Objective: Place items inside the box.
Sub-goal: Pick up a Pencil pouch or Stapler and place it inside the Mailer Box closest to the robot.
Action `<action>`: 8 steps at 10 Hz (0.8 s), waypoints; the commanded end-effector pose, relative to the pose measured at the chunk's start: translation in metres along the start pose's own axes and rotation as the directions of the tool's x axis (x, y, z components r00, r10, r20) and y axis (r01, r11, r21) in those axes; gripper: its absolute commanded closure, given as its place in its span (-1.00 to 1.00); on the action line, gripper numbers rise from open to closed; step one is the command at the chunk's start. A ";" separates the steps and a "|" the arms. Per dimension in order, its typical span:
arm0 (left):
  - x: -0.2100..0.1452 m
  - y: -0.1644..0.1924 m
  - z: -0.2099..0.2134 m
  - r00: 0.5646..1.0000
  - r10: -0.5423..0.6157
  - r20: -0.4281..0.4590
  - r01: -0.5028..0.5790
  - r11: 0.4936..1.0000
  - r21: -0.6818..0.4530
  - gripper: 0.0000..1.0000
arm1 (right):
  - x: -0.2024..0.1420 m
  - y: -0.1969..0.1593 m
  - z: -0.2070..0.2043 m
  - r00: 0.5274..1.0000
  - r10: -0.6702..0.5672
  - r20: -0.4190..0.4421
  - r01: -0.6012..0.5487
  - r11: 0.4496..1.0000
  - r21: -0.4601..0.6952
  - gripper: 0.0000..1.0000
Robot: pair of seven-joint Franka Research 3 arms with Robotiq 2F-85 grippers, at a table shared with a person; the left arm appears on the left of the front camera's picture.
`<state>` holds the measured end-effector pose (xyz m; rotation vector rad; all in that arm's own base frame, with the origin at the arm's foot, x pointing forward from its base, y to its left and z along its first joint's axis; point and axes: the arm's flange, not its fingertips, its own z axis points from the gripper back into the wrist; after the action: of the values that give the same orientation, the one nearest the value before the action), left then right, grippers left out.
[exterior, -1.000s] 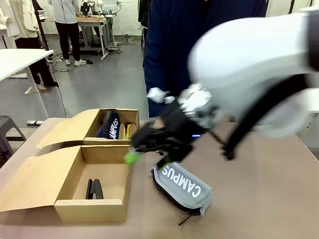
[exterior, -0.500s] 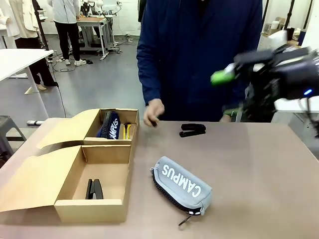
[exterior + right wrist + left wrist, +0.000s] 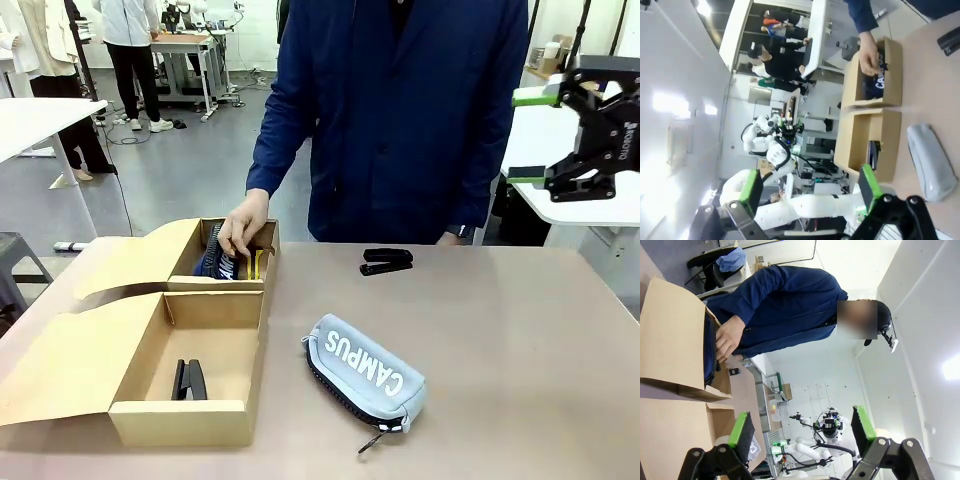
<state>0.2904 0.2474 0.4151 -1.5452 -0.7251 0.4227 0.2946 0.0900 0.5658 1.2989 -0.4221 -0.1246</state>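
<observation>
Diagonally lies the grey pencil case (image 3: 365, 372), zip pull at its near end; left pincer (image 3: 801, 429) and right pincer (image 3: 530, 138) gape empty.

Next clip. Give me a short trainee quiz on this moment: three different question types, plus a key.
1. True or false: the grey pencil case lies on the table, outside the box.
2. The person's hand is: A) in the box's far compartment, at the navy pencil case; B) flat on the table; C) holding the grey pencil case.
3. Fill in: the right gripper, raised above the table, is ___.
Key: 1 true; 2 A; 3 open.
</observation>
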 end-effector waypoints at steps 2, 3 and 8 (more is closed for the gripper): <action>-0.002 -0.001 0.000 1.000 -0.023 -0.006 0.023 1.000 -0.011 -1.00 | 0.021 -0.007 -0.002 0.991 -0.051 -0.125 0.055 0.998 0.034 -1.00; -0.002 -0.001 0.000 1.000 -0.023 -0.006 0.023 1.000 -0.011 -1.00 | 0.040 -0.018 0.036 0.968 -0.116 -0.223 0.131 0.990 0.051 -1.00; -0.002 -0.001 0.000 1.000 -0.023 -0.006 0.023 1.000 -0.011 -1.00 | 0.042 -0.112 0.201 0.920 -0.277 -0.278 0.295 0.955 0.025 -1.00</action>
<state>0.2902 0.2475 0.4152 -1.5451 -0.7257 0.4228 0.2613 -0.1370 0.5104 1.3830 0.0799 -0.2184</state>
